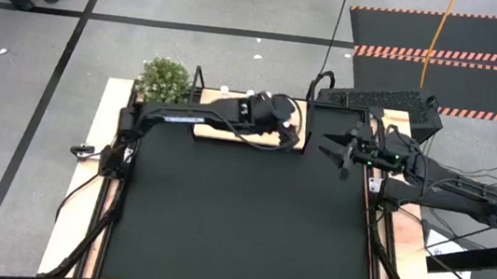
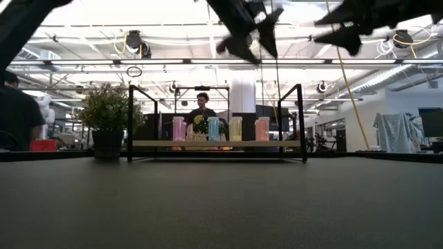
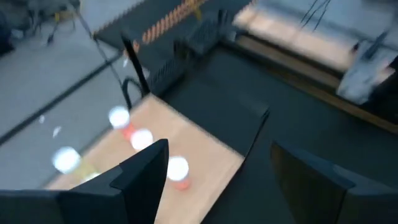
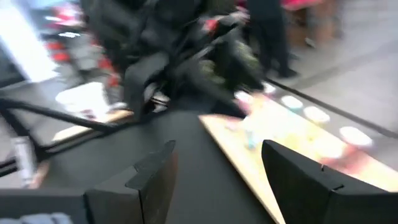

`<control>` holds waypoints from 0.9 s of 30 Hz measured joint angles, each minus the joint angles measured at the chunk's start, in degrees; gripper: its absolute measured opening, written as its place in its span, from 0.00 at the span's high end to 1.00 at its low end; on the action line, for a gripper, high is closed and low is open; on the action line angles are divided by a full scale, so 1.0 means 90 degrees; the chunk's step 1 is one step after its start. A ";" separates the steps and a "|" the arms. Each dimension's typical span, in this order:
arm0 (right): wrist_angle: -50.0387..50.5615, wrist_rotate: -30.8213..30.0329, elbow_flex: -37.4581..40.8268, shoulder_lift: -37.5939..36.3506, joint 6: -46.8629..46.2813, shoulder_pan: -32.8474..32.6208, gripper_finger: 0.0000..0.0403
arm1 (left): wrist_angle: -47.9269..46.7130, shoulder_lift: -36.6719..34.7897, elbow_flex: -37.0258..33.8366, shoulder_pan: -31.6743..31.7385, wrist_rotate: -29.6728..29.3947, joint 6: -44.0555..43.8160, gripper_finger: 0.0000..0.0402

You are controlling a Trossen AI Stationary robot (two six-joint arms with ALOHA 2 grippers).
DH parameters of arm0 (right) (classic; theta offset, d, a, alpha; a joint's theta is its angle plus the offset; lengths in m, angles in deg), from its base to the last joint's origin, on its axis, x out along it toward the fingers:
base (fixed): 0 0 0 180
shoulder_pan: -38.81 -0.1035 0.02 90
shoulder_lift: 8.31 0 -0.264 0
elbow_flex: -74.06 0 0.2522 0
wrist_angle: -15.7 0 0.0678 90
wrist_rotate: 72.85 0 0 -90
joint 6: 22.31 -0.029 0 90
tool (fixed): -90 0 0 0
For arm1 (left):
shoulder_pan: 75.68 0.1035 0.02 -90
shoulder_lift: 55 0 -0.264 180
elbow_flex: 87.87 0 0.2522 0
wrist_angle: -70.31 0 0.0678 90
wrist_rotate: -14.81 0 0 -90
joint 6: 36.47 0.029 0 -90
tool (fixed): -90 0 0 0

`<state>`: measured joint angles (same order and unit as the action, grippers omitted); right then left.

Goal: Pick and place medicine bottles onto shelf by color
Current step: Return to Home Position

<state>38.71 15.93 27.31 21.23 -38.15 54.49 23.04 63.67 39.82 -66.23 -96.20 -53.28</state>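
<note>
The shelf (image 2: pixel 218 144), a light wooden board with black corner posts, stands at the table's far edge. On it, upright on their bases, are several medicine bottles: a pink one (image 2: pixel 178 128), a teal one (image 2: pixel 213 128), a yellow one (image 2: pixel 235 128) and an orange-pink one (image 2: pixel 261 128). My left gripper (image 1: pixel 286 116) hangs open above the shelf's right part, with nothing between its fingers (image 3: pixel 144 180); white caps (image 3: pixel 177 168) show below it on the board (image 3: pixel 205 155). To the right of the shelf, my right gripper (image 1: pixel 336 154) hovers open and empty.
A potted plant (image 1: pixel 163 78) stands by the shelf's left end. A dark keyboard-like device (image 1: pixel 384 103) lies behind the right arm. The black mat (image 1: pixel 239 223) stretches bare toward the near edge. A person (image 2: pixel 201 114) shows in the room beyond the shelf.
</note>
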 joint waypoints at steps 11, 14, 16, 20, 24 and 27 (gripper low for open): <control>-0.1603 0.1066 -0.0005 0.0626 0.0451 0.0000 0.95 | -0.0445 -0.1615 0.0002 -0.0171 -0.0232 0.1799 0.55; -0.1385 0.1820 0.0000 0.0385 0.0578 -0.0039 0.97 | -0.0657 -0.1853 -0.0002 -0.0060 0.0537 0.1897 0.68; -0.1098 0.2274 -0.0005 0.0128 0.0720 -0.0053 0.97 | -0.1008 -0.2055 -0.0012 -0.0007 0.0779 0.1780 0.77; -0.0137 0.2634 -0.0005 -0.0470 0.1844 -0.0049 0.99 | -0.1524 -0.2464 -0.0089 -0.0086 0.0833 0.1712 0.94; 0.0797 0.1765 -0.0005 -0.1029 0.2671 -0.0040 0.99 | -0.1230 -0.3132 -0.1126 -0.0245 0.0690 0.1731 0.98; 0.1064 0.1288 0.0000 -0.1308 0.2288 -0.0039 1.00 | -0.0467 -0.3958 -0.2568 -0.0293 0.0573 0.1630 0.99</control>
<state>48.29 27.52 27.31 9.46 -17.55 54.14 18.84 28.05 16.70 -68.87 -91.05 -38.61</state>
